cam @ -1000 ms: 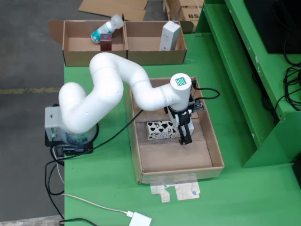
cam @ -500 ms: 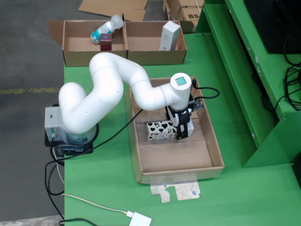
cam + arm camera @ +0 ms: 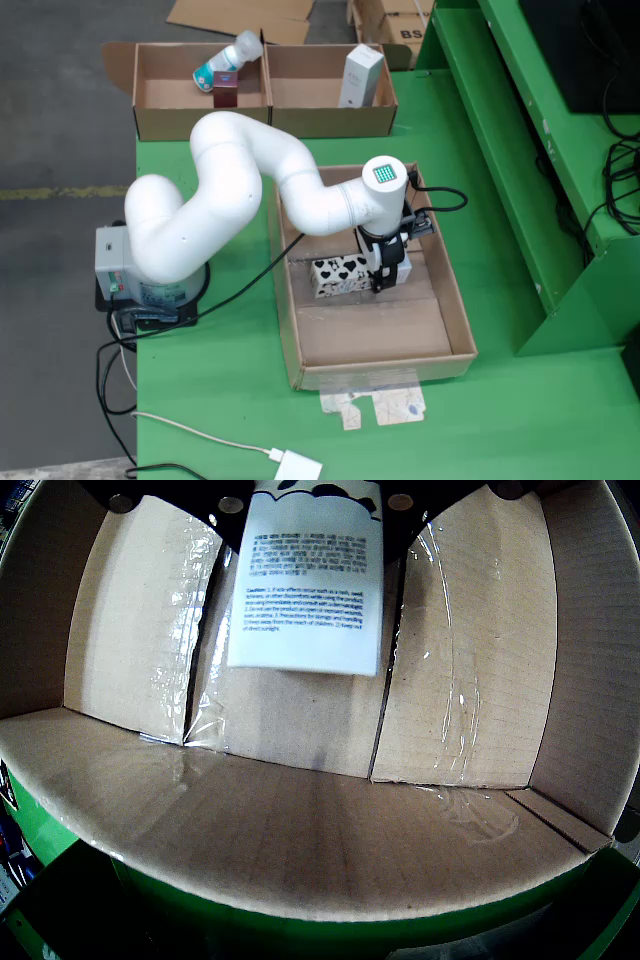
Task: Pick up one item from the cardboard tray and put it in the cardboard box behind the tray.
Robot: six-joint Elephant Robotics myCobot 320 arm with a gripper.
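Observation:
A white box with a black cow-spot pattern (image 3: 335, 277) lies in the middle of the open cardboard tray (image 3: 462, 310). My gripper (image 3: 385, 278) points down into the tray at the box's right end and appears shut on it. In the gripper view the box's white printed face (image 3: 305, 590) hangs at top centre, right under the camera, with the tray's taped floor (image 3: 470, 660) beyond it. The fingertips themselves are hidden. The two-compartment cardboard box (image 3: 265, 120) stands behind the tray at the table's far edge.
The back box holds a white bottle with a teal label (image 3: 228, 58), a dark red item (image 3: 226, 90) and a white carton (image 3: 360, 75). A green frame (image 3: 520, 150) rises on the right. Cables (image 3: 440, 198) trail by the wrist. A white adapter (image 3: 298, 466) lies in front.

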